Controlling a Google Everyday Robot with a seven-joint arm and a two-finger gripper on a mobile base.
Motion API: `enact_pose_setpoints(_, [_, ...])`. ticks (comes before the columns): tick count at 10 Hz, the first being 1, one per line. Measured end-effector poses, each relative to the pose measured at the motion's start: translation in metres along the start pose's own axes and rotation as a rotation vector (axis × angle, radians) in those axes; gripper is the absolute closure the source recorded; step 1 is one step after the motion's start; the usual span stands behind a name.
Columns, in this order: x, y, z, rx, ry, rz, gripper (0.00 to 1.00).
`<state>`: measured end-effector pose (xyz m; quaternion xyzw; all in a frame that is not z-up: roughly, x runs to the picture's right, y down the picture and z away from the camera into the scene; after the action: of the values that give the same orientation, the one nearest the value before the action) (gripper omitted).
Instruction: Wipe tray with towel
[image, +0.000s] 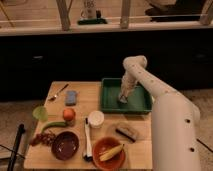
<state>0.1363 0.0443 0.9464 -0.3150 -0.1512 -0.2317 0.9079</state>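
Observation:
The dark-green tray (111, 99) lies at the back right of the wooden table. My white arm comes in from the right and reaches down into it. My gripper (123, 98) points down over the tray's middle. A small pale wad, the towel (122, 100), shows at the gripper's tip against the tray floor.
On the table (85, 95) lie a flat blue-grey rectangle (71, 97), a fork (58, 92), an orange fruit (69, 114), a white cup (95, 118), a brown block (126, 131), a brown bowl (65, 145), an orange bowl with a banana (109, 152), grapes (42, 138) and a green cup (40, 113).

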Motion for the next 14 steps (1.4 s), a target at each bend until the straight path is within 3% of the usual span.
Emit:
enact_pose_setpoints(3, [-0.02, 0.023, 0.001, -0.02, -0.027, -0.066, 1.0])
enact_pose_setpoints(5, [-0.021, 0.041, 0.001, -0.032, -0.033, -0.075, 1.0])
enact_pose_setpoints(8, [0.008, 0.069, -0.004, -0.041, -0.019, -0.017, 1.0])
enact_pose_setpoints(10, [0.038, 0.084, -0.004, -0.049, 0.0, 0.061, 1.0])
enact_pose_setpoints(12, [0.061, 0.082, -0.005, -0.046, 0.016, 0.121, 1.0])
enact_pose_setpoints(14, [0.066, 0.071, -0.006, -0.04, 0.021, 0.119, 1.0])
